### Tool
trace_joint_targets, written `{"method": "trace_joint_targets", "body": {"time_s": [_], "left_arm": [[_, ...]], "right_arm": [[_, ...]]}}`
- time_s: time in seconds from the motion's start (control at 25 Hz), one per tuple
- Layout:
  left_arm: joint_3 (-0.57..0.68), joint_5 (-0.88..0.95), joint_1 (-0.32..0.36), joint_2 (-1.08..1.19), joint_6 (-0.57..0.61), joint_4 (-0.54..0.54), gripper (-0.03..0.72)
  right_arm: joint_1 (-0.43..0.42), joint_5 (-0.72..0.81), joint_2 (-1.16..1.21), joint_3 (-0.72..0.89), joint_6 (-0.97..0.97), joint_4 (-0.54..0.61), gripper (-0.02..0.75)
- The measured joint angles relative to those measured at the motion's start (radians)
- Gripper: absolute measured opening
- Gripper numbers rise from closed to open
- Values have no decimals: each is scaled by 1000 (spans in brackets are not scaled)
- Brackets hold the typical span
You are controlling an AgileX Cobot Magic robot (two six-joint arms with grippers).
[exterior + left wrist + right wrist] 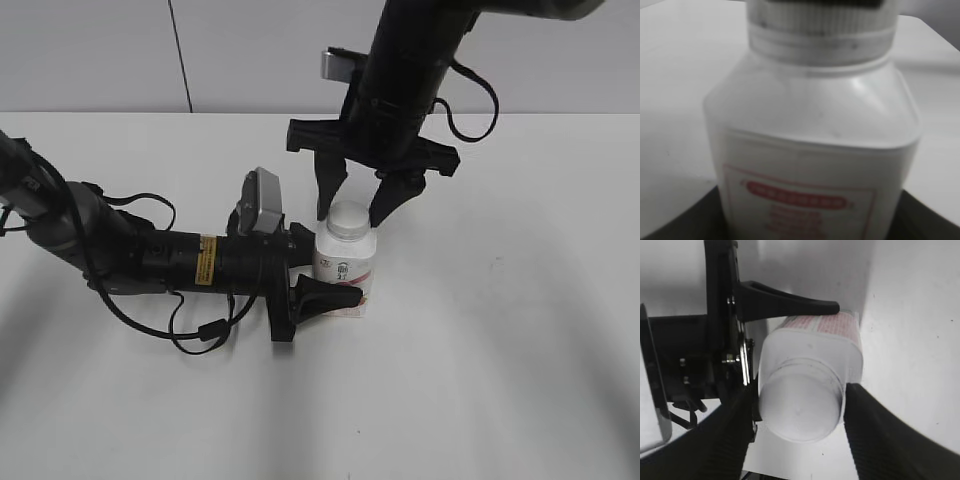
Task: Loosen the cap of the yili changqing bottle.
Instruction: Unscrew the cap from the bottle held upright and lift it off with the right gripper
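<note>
The yili changqing bottle [345, 265] stands upright on the white table, white with a pink-red label. Its white cap [349, 219] is on the neck. My left gripper [335, 280] reaches in from the left and is shut on the bottle's lower body. One of its fingers lies across the front of the label. The left wrist view is filled by the bottle [810, 130], with the cap [820, 22] at the top edge. My right gripper [358, 205] hangs above, open, its fingers either side of the cap. The right wrist view shows the cap [800, 410] between those fingers [799, 392], close on both sides.
The white table [500, 350] spreads around the bottle, with a pale wall behind. The left arm and its cables [150, 255] lie low across the table on the left. The left gripper's finger [790, 302] shows in the right wrist view.
</note>
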Motion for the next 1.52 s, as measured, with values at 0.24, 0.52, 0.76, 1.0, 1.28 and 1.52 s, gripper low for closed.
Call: {"method": "trace_joint_targets", "body": {"time_s": [0.24,0.52,0.76,1.0,1.28,1.52], "left_arm": [[0,1,0,0,0,-1,419],[0,1,0,0,0,-1,419],[0,2,0,0,0,-1,418],[0,3,0,0,0,-1,414],[0,4,1,0,-1,-4,410],[0,1,2,0,-1,-4,407]], "right_arm": [[1,35,7,-1,2,-1,453],[1,35,10,-1,2,1,398],[1,34,10,-2,-66,1,396],[1,25,10,-2,-317,-2,396],[1,8,10,-2,-617,-5,396],[0,-4,11,-2,-914,26,396]]}}
